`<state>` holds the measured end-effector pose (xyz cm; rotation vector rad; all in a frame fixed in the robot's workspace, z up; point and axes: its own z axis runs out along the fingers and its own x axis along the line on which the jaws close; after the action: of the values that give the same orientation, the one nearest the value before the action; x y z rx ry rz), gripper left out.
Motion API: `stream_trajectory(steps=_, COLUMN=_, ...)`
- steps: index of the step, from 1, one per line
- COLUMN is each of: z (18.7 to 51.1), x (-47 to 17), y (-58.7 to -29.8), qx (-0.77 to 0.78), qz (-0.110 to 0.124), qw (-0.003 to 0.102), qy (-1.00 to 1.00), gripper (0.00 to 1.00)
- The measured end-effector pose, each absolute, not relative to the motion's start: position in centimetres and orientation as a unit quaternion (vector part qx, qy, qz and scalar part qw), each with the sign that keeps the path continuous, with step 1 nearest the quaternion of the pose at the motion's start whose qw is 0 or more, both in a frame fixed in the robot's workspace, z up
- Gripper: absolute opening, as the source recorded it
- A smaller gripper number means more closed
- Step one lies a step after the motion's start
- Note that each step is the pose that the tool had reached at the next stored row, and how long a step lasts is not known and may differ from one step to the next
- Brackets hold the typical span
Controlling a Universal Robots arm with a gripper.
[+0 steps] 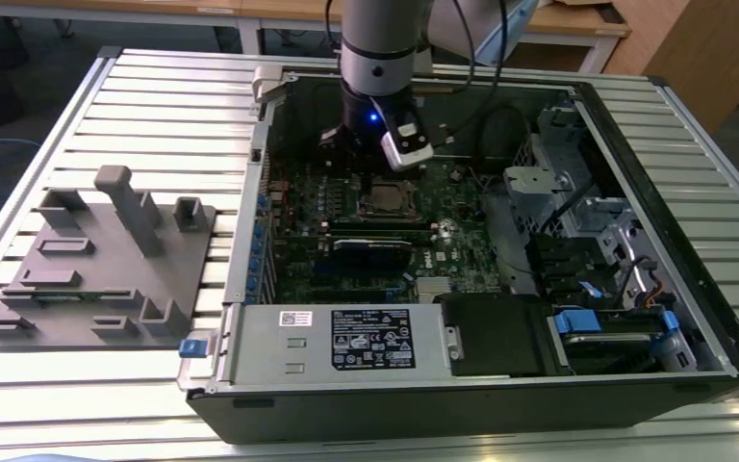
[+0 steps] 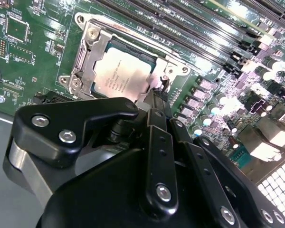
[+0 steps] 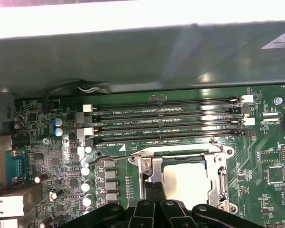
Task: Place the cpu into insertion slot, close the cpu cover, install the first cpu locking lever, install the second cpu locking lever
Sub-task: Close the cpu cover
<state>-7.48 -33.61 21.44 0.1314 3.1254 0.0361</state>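
View: exterior view
Computer case [image 1: 472, 419]: lies open on the slatted table [image 1: 151, 96], with its green board bare inside.
Insertion slot [image 1: 387, 200]: near the middle of the board, with a silvery rim.
Arm [image 1: 379, 58]: hangs into the case, its wrist directly above the insertion slot and a blue light lit on it.
Grey fixture [image 1: 93, 269]: on the table outside the case, well apart from the insertion slot toward the exterior view's left.
Power supply [image 1: 273, 346]: silver box with a label sticker, inside the case and nearer the camera than the insertion slot.

View: second wrist view
Cpu [image 2: 119, 78]: lies flat in the insertion slot, its dull silver top facing up.
Cpu cover [image 2: 85, 61]: folded down, its frame lying around the cpu's edges.
Gripper [image 2: 157, 100]: black fingers drawn close together, tips at one corner of the insertion slot. They pinch nothing.
Memory slots [image 2: 190, 33]: long black rows just beside the insertion slot.

View: first wrist view
Cpu [image 3: 187, 180]: seated in the insertion slot, framed by the cpu cover [image 3: 222, 175].
Gripper [image 3: 154, 190]: two fingers side by side with only a seam between them, tips at the insertion slot's edge beside the cpu.
Locking lever [image 3: 116, 156]: thin metal rod running out from a corner of the insertion slot. I cannot tell whether it is latched.
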Motion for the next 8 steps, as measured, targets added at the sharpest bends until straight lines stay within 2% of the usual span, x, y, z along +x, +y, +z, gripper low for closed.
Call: stream_trajectory(steps=8, z=21.41, x=-6.91, y=-33.4, qx=0.042, qz=0.012, qw=0.007, qy=0.999, gripper=0.1)
